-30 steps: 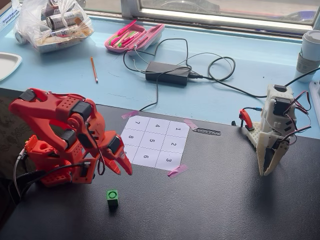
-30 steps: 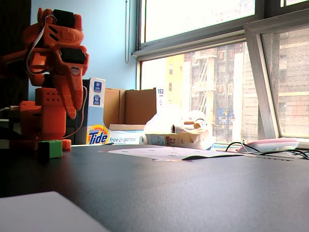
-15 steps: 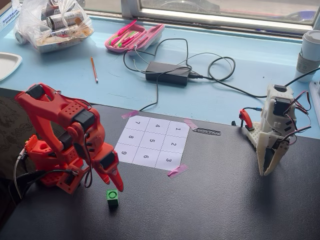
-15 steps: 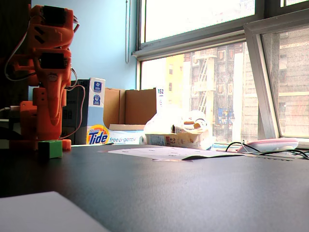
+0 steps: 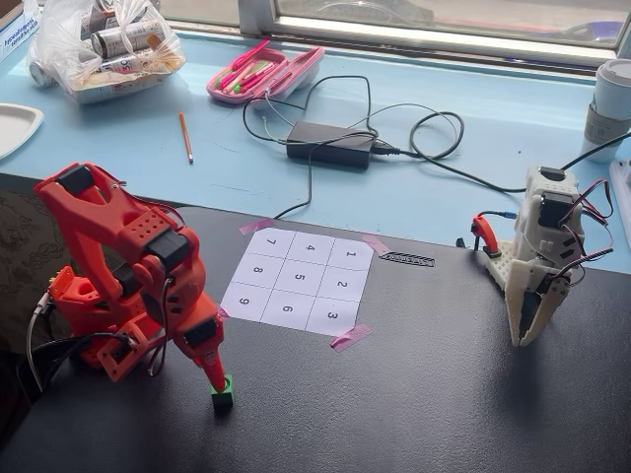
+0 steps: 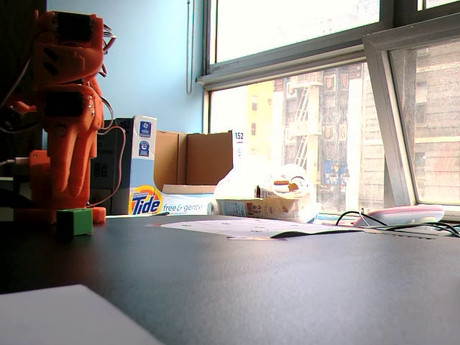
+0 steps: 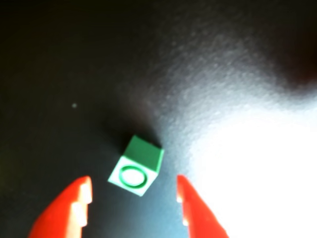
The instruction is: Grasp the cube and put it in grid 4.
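Wrist view first: my gripper (image 7: 133, 196) has its two red fingers spread wide with the cube (image 7: 136, 167) sitting between the tips, not touching either one. So jaws apart, nothing held. The cube is bright green, matte plastic-looking, turned a bit cornerwise, with a ring-shaped mark on the face toward the camera. It sits on the black table (image 7: 208, 89), which has a fine grainy texture and a big washed-out glare patch on the right.

Readable stuff: from the low fixed view I can make out a box (image 6: 142, 169) with "Tide" and "free & gentle" on it, plus "152" on a white card (image 6: 238, 136) behind it. From the high fixed view the numbered sheet (image 5: 299, 281) is a white paper 3x3, taped at the corners with pink tape; rows read 7-4-1, 8-5-2, 9-6-3. grid 4 (image 5: 312, 249) is the top middle cell there.

In that same high view the cube (image 5: 223, 395) is on the bare table right under the orange arm's gripper (image 5: 217, 382), well apart from the sheet, down and left of it. A white arm (image 5: 542, 256) stands at the right edge of the table. The low view shows the cube (image 6: 75, 221) beside the arm's base (image 6: 50, 208).
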Controlling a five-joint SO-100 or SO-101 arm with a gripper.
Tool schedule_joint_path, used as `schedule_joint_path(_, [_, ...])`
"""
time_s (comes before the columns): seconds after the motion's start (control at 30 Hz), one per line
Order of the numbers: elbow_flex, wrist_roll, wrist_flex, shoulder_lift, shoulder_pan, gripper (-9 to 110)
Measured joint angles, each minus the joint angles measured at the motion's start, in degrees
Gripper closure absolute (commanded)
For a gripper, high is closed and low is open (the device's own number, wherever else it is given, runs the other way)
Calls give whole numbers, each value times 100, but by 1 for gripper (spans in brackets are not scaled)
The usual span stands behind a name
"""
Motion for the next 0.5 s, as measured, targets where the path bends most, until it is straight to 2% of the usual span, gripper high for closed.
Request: schedule_joint_path(0.5, [132,580,-826,-659,-123,73])
